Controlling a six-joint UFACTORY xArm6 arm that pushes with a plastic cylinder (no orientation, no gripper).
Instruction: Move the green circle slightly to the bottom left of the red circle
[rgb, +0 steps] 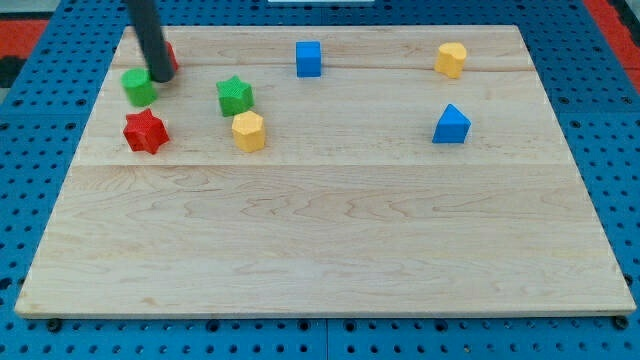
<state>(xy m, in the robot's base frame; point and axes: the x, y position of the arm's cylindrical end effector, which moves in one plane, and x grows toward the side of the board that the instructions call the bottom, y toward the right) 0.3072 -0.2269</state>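
The green circle (138, 87) sits near the board's upper left. The red circle (168, 56) lies just up and right of it, mostly hidden behind my rod. My tip (160, 78) rests between the two, touching or nearly touching the green circle's right side.
A red star (145, 131) lies just below the green circle. A green star (234, 95) and a yellow hexagon (248, 131) lie to the right. A blue cube (309, 58), a yellow block (451, 59) and a blue triangle (451, 125) lie further right on the wooden board (330, 240).
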